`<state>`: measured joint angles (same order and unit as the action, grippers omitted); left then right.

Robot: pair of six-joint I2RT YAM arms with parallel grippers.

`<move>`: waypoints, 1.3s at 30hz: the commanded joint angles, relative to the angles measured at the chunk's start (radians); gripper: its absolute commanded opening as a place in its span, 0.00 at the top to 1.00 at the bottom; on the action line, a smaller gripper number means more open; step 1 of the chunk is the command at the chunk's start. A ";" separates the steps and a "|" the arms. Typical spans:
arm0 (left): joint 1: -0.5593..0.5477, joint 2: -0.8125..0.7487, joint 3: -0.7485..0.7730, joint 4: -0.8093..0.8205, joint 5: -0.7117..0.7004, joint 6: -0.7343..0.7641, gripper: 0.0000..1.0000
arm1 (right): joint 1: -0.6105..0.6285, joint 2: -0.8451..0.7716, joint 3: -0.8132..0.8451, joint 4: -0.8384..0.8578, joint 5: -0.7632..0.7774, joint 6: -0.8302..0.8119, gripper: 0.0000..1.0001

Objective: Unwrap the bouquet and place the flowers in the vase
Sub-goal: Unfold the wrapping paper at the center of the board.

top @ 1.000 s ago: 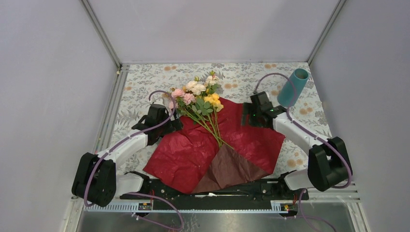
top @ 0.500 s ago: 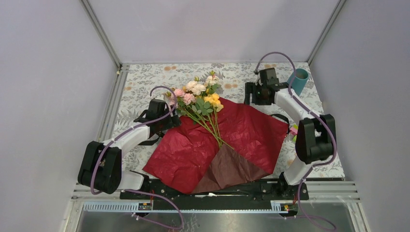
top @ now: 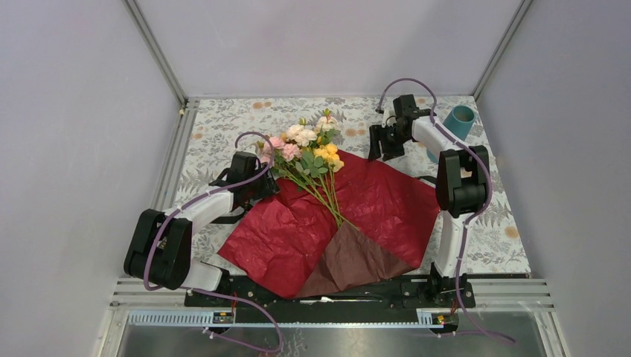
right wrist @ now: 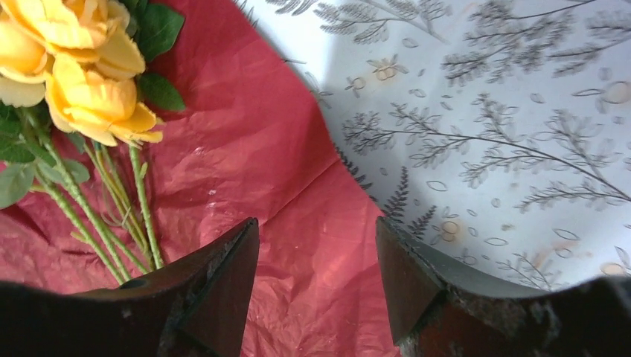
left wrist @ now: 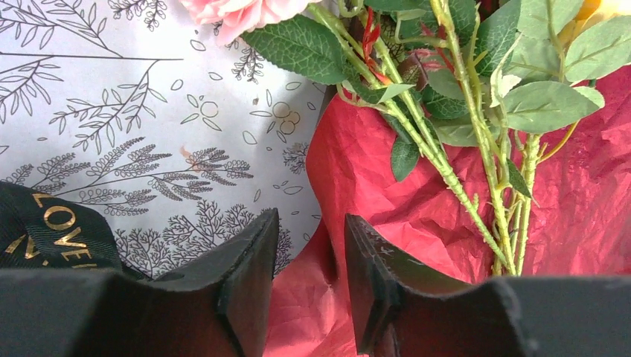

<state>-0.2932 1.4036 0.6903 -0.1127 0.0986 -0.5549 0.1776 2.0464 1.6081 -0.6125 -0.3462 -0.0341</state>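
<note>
Reaching with the left gripper (left wrist: 311,223) to the left edge of the red paper (top: 372,201), just beside the stems of the flowers (top: 305,145). Shows jaws narrowly apart, a raised fold of the paper standing in the slit; cannot tell whether pinched. Finds a black ribbon (left wrist: 52,227) with gold lettering on the tablecloth (left wrist: 111,111), just left of that gripper. Holds the right gripper (right wrist: 316,223) over the paper's far right edge, near the yellow blooms, jaws wide apart and nothing between. Finds the flowers lying unwrapped on the spread paper at mid-table, blooms toward the far side, stems toward the near edge. Sees the vase (top: 455,123) standing in the far right corner, just behind the right arm, well apart from the flowers.
</note>
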 commanded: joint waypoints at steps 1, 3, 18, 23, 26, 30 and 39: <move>0.006 0.003 0.004 0.057 0.028 -0.010 0.60 | -0.001 0.031 0.069 -0.079 -0.122 -0.056 0.35; 0.007 0.002 0.001 0.056 0.029 -0.010 0.61 | -0.001 0.051 0.084 -0.078 -0.113 -0.065 0.34; 0.006 -0.009 -0.022 0.072 0.048 -0.013 0.73 | 0.000 0.210 0.270 -0.267 -0.109 -0.078 0.31; 0.007 -0.008 -0.024 0.080 0.056 -0.013 0.74 | 0.007 0.225 0.267 -0.290 -0.111 -0.079 0.31; 0.007 -0.008 -0.026 0.085 0.059 -0.014 0.77 | 0.014 0.225 0.265 -0.293 -0.109 -0.084 0.36; 0.007 -0.005 -0.026 0.089 0.057 -0.012 0.80 | 0.018 0.227 0.271 -0.290 -0.107 -0.083 0.44; 0.013 0.013 -0.023 0.091 0.041 -0.022 1.00 | 0.026 0.237 0.293 -0.277 -0.108 -0.045 0.86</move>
<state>-0.2932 1.4063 0.6704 -0.0734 0.1368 -0.5732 0.1913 2.2765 1.8542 -0.8787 -0.4385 -0.0982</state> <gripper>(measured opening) 0.047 0.229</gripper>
